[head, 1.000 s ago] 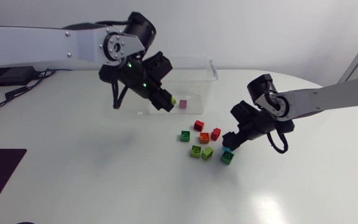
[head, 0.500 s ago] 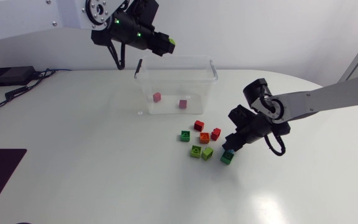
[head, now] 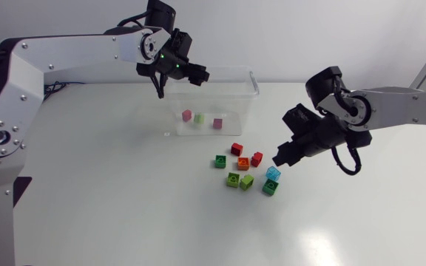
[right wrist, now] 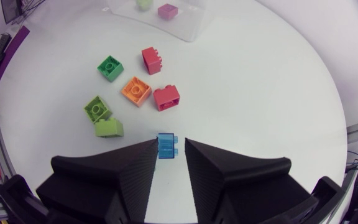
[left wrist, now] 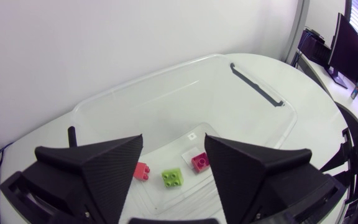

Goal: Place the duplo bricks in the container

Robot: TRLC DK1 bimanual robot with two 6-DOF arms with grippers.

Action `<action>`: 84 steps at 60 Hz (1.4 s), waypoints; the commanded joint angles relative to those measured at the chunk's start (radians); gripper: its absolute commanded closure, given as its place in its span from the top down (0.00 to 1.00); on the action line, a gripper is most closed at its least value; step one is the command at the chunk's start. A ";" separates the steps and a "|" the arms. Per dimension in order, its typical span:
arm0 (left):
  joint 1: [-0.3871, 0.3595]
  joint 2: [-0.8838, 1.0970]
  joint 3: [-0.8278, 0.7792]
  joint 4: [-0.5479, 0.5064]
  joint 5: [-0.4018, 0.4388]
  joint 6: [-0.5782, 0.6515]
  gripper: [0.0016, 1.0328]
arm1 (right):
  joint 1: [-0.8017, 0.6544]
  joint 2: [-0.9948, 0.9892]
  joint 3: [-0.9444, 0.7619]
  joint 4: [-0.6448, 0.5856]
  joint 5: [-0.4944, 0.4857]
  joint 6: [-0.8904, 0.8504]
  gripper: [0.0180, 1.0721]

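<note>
Left gripper (left wrist: pixel 174 139) open, empty, above clear container (head: pixel 252 80); right gripper (right wrist: pixel 171 141) just over light blue brick (right wrist: pixel 165 148), not gripping it.

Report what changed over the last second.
The left gripper rose and moved back over the container. It let go of its lime brick, which now lies inside between the red brick and the pink brick. The right gripper lifted a little above the blue brick, which is still on the table. The loose bricks stayed put.
</note>
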 commanded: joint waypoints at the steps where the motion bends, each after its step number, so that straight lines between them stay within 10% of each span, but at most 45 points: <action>1: 0.004 0.006 0.030 0.008 -0.005 -0.032 0.85 | 0.009 -0.003 0.021 -0.019 -0.002 0.019 0.33; 36: -0.086 -0.370 -0.283 0.056 -0.034 -0.015 0.96 | 0.017 0.258 0.040 0.061 0.008 0.048 0.53; 57: -0.129 -0.600 -0.501 -0.009 -0.061 0.077 0.96 | 0.008 0.287 0.050 0.051 0.031 0.062 0.24; 84: -0.195 -0.548 -0.785 -0.029 -0.050 0.270 0.96 | 0.005 0.038 0.145 -0.071 -0.002 0.106 0.24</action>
